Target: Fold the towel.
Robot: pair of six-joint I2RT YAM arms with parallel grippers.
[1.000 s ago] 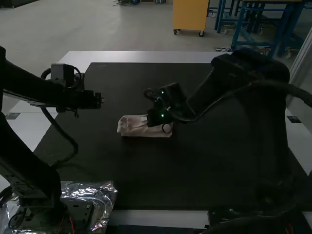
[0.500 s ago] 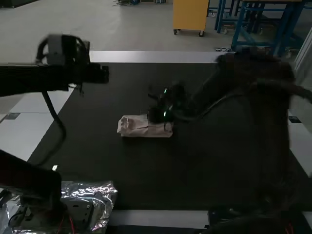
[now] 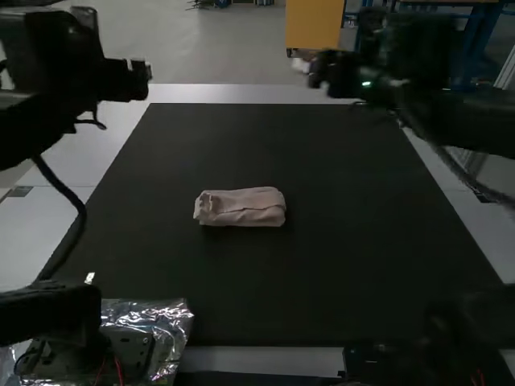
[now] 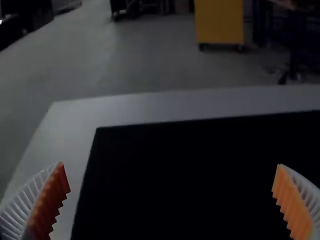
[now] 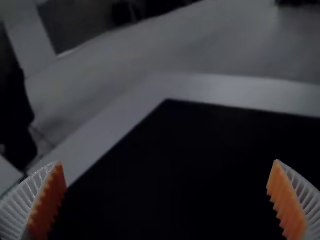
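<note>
In the high view my left gripper (image 3: 142, 79) is raised at the upper left, and my right gripper (image 3: 307, 69) is raised beyond the mat's far edge. The pale pink towel (image 3: 241, 207) lies folded into a narrow, compact bundle near the middle of the black mat, touched by neither gripper. Ribbed fingers stand wide apart on the left gripper (image 4: 171, 200) in the left wrist view. The right gripper (image 5: 167, 197) is likewise open in the right wrist view, with nothing between its fingers.
The black mat (image 3: 257, 273) covers most of the light table (image 3: 241, 93). Crinkled silvery film (image 3: 170, 322) lies around the left arm's base at the near left. A dark cable hangs beneath the left arm.
The right gripper has left the towel and moved up and away toward the far side. The left gripper has risen and drawn back to the left. The towel has kept its place.
</note>
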